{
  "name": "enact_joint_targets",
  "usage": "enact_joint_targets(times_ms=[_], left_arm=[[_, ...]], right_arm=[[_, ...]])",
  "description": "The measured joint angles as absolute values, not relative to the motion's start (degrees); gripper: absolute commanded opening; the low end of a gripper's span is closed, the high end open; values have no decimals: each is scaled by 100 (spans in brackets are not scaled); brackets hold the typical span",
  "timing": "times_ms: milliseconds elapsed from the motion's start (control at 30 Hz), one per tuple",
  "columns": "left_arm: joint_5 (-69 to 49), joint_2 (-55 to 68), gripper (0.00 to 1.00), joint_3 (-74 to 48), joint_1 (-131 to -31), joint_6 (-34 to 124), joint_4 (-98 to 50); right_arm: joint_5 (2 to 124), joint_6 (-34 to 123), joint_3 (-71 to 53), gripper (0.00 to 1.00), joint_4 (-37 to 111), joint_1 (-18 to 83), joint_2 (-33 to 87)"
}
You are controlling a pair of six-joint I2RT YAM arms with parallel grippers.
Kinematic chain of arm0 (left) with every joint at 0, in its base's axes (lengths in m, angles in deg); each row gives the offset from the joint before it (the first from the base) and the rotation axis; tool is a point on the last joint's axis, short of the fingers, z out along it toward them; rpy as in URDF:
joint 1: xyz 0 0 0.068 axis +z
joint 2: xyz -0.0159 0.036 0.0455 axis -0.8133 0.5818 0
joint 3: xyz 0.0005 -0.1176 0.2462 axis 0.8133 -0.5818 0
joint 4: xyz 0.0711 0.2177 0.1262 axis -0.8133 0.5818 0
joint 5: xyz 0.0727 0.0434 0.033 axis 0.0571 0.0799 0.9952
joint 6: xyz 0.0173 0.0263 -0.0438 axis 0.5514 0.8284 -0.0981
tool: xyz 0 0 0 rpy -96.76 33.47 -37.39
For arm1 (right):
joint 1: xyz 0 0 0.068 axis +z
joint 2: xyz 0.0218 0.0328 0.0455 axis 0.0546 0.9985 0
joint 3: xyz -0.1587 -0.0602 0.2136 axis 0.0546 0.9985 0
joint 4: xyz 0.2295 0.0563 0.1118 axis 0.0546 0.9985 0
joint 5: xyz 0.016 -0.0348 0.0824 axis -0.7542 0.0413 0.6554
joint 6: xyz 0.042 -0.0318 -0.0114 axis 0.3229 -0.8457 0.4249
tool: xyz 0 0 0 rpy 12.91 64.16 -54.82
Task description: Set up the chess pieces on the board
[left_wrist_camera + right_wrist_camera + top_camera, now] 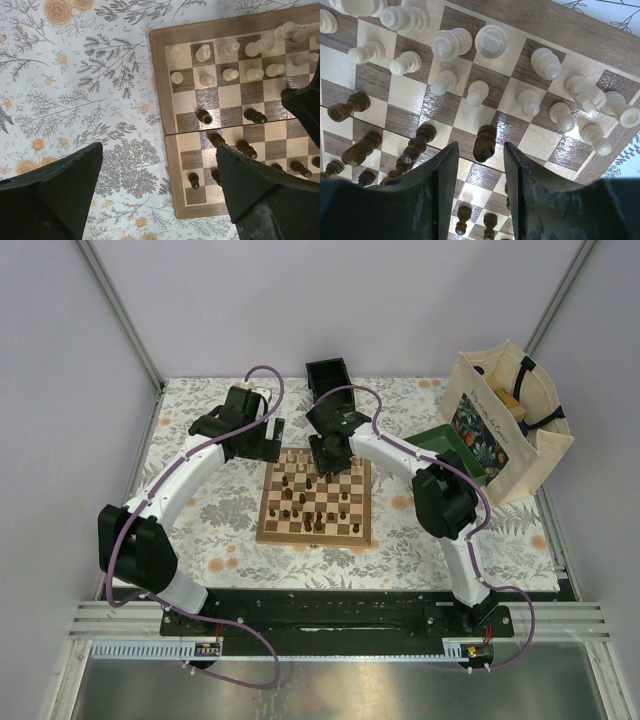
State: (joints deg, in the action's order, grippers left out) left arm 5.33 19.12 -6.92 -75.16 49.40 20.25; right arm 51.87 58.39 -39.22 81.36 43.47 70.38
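Board: the chessboard (313, 540) lies flat in the middle of the top view, on the flowery counter (210, 530).
Pale side: the cream chessmen (452, 42) stand in two rows along the top of the right wrist view.
Dark side: the brown chessmen (417, 142) are dotted about the middle squares, not in rows yet.
Right arm: the right gripper (481, 162) hangs low over the board with only a narrow gap. It holds nothing. One dark piece (485, 142) stands just at the tips, in line with the gap, and seems to touch neither finger.
Left arm: the left gripper (157, 195) is spread wide and empty at the bottom of its view, one finger over the counter and one over the board's edge.
What could go wrong: the pieces are tiny and close together. If the right gripper squeezes off-center, the dark piece could tip or pop out. A finger could also bump the brown chessmen at its left or a cream pawn (477, 92) just above, and knock them over.
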Motion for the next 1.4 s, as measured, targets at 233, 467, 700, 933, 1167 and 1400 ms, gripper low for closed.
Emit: enact_joint_targets(times_ms=[233, 467, 700, 933, 1167, 1400], left_arm=[[500, 1912, 99, -692, -7516, 4940, 2027], [500, 1912, 99, -692, -7516, 4940, 2027], [500, 1912, 99, -692, -7516, 4940, 2034], [500, 1912, 99, -692, -7516, 4940, 2043], [498, 1912, 99, -692, -7516, 4940, 2045], [496, 1912, 99, -692, -7516, 4940, 2045]], right_arm=[[5187, 5822, -3922, 49, 8138, 4347, 7038], [5187, 5820, -3924, 44, 8136, 4347, 7049], [5187, 5818, -3944, 40, 8140, 4347, 7082], [5189, 5804, -4069, 32, 8153, 4347, 7114], [5187, 5793, -4069, 42, 8164, 4347, 7114], [5191, 5793, -4069, 39, 8180, 4347, 7116]])
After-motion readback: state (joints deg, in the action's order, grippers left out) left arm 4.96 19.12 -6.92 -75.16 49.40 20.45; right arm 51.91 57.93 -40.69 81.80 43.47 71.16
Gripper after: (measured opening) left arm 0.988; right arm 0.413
